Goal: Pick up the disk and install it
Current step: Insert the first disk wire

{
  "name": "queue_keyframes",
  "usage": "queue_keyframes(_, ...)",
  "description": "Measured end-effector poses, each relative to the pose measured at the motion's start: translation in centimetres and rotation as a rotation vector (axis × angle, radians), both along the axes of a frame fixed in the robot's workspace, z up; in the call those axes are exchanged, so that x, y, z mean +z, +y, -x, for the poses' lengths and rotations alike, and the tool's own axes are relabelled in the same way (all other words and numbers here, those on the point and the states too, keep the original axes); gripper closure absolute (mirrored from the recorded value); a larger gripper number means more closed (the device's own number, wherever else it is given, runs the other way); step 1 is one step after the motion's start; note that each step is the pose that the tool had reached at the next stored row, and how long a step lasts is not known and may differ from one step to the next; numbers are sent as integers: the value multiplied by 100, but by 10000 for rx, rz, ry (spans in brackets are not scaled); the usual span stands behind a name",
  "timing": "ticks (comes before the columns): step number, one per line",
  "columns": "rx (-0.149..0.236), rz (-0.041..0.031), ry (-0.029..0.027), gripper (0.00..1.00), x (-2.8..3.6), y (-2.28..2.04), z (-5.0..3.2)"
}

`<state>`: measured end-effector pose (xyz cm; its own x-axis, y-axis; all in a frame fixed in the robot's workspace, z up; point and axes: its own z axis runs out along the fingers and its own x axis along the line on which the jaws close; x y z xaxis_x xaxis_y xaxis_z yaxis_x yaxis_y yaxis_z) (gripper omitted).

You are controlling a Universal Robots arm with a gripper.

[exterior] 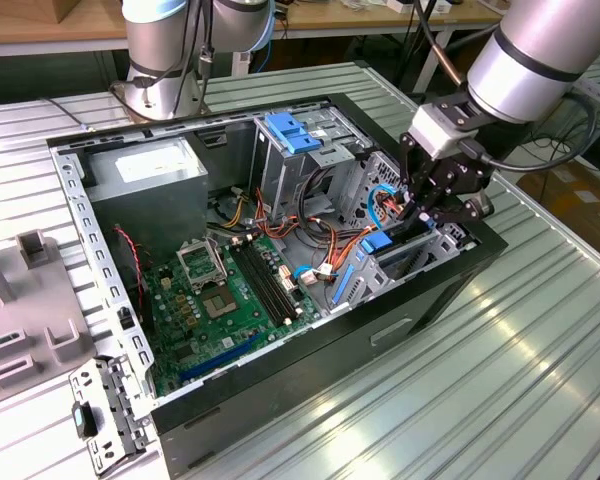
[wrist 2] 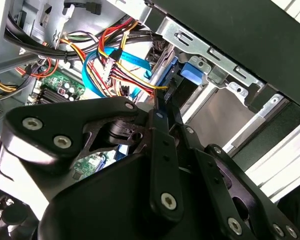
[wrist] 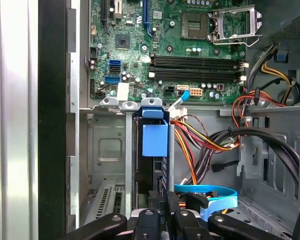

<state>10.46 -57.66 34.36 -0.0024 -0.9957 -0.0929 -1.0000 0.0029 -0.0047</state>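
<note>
The disk (wrist: 153, 172) stands on edge in a slot of the lower drive cage, its blue carrier tab (wrist: 155, 140) facing the motherboard. In the exterior view the disk (exterior: 408, 252) sits in the cage at the case's right end, with blue rail ends (exterior: 377, 243) showing. My gripper (exterior: 426, 212) hangs right over it with its fingers nearly together. In both wrist views the gripper (wrist: 165, 206) (wrist 2: 159, 102) has its tips at the disk's near end. I cannot tell whether the tips touch it.
The open black case (exterior: 310, 385) lies on a slatted metal table. Inside are the motherboard (exterior: 220, 290), a grey power supply box (exterior: 145, 172), a blue bracket (exterior: 292, 132) on the upper cage, and loose cables (wrist: 210, 140). A metal bracket (exterior: 105, 410) lies outside.
</note>
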Motion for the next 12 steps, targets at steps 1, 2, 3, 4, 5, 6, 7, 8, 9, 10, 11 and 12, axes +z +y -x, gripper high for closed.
queue_keyframes(1, -16, 4, 0, 82, -6, 0, 0)
queue_keyframes(2, -23, 4, 0, 82, -9, 0, 0)
queue_keyframes(3, -30, 4, 0, 82, -13, 0, 0)
queue_keyframes(4, -37, 2, 0, 82, -17, 0, 0)
queue_keyframes(5, -43, 3, 0, 82, -21, 0, 0)
queue_keyframes(6, -49, 2, 0, 82, -30, 0, 0)
queue_keyframes(7, -52, 3, 1, 82, -37, 0, 0)
queue_keyframes(8, -54, 6, 3, 82, -46, 0, 0)
queue_keyframes(9, -56, 7, 4, 82, -48, 0, 0)
queue_keyframes(10, -56, 5, 3, 82, -49, 0, 0)
queue_keyframes(11, -56, 4, 3, 82, -50, 0, 0)
queue_keyframes(12, -56, 3, 3, 82, -50, 0, 0)
